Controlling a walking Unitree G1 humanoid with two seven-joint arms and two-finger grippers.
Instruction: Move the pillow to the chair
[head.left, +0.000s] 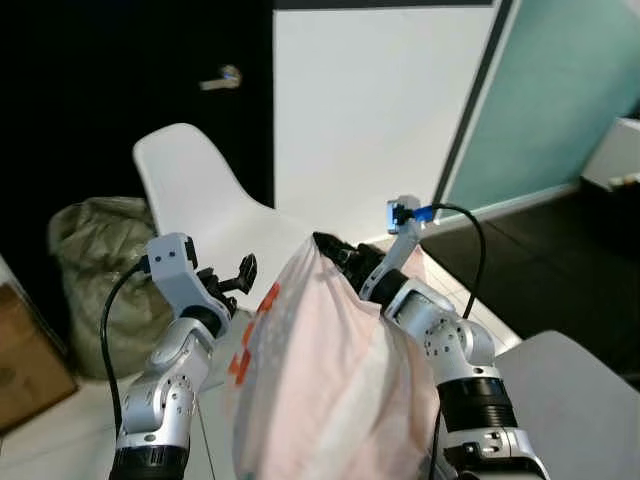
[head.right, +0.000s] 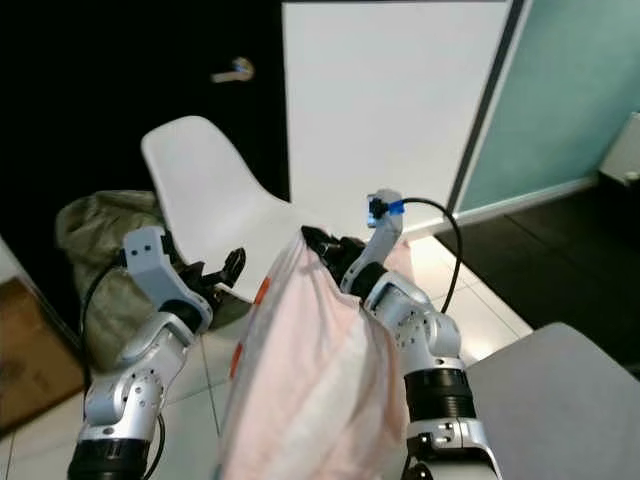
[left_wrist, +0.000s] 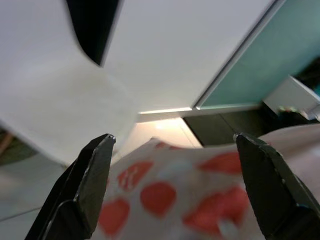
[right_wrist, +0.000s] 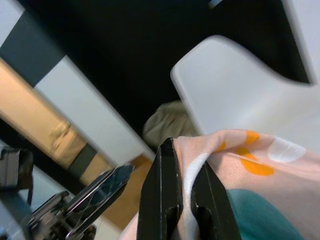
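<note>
The pillow (head.left: 330, 380) hung nearest the camera, between the 2 arms and just short of the chair (head.left: 215, 210), its pale pink cover with orange-red spots drooping in long folds from a single raised corner. That corner was pinched in the right gripper (head.left: 335, 255), whose 2 black fingers (right_wrist: 165, 200) were clamped tight on a fold of the fabric. Beside the pillow's upper edge, the left gripper (head.left: 232, 275) stood with its fingers (left_wrist: 90, 185) spread wide, the spotted cloth lying beyond their tips, not clasped.

Judging by the sag, the pillow looked light, soft and limp, with nothing fragile about it. A corner pinch seemed enough to lift it, but the cloth could slide out of the fingers. A second hold on the upper edge near the left gripper would probably steady it for the swing onto the seat.

The white moulded chair stood just beyond the grippers, its seat bare and smooth, so the pillow might slide if dropped near the rim. A stuffed greenish sack (head.left: 95, 250) rested on the pale tiled floor (head.left: 60, 435) behind the chair. Farther back were a dark door with a lever handle (head.left: 220, 78), a white wall (head.left: 370, 110) and a teal panel (head.left: 570, 90).
</note>
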